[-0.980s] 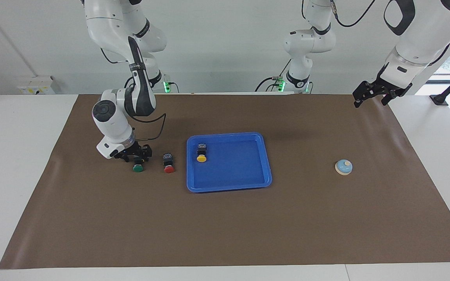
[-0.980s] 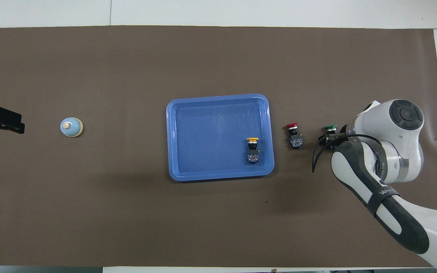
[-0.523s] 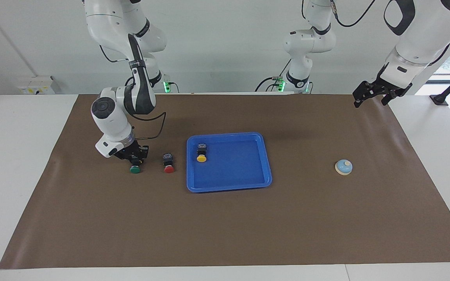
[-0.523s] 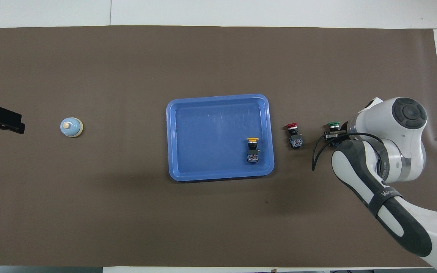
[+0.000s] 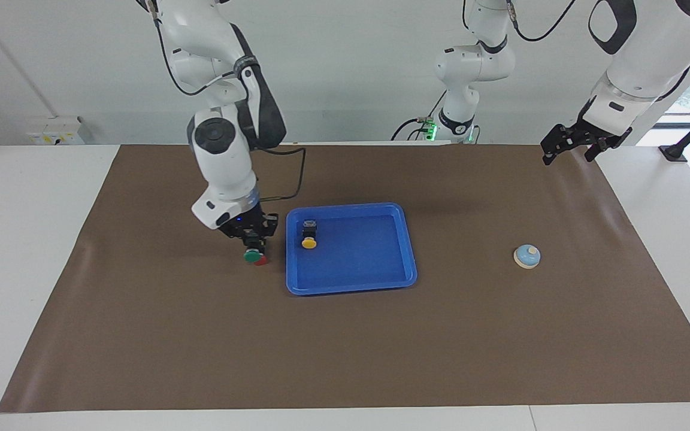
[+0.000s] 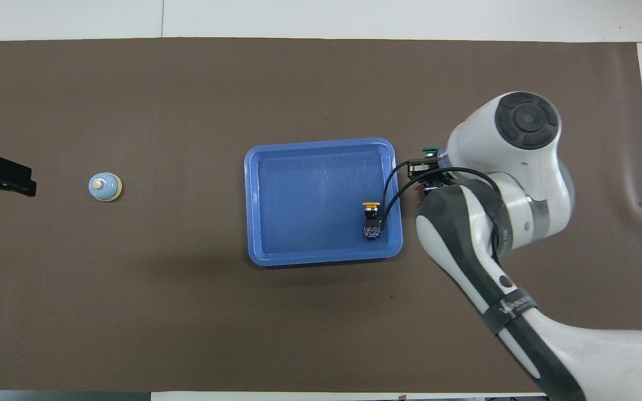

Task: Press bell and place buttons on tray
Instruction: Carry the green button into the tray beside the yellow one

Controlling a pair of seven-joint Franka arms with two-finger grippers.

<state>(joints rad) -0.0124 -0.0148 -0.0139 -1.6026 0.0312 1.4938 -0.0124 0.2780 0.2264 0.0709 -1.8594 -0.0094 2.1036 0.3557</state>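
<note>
While the right gripper (image 5: 253, 241) grasps the green button (image 5: 251, 255) above the red button (image 5: 260, 260), left of centre, the yellow button (image 5: 308, 242) lies in the blue tray (image 5: 408, 242). At upper right the left gripper (image 5: 568, 145) waits released, above the counter's (image 5: 345, 347) edge.

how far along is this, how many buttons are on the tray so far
One of three. The yellow button already lies in the blue tray. In hand: the right claw is shut on the green button, lifted above the red button beside the tray. Left: set the green down, then move the red. The bell sits alone; the left claw waits open, raised.
</note>
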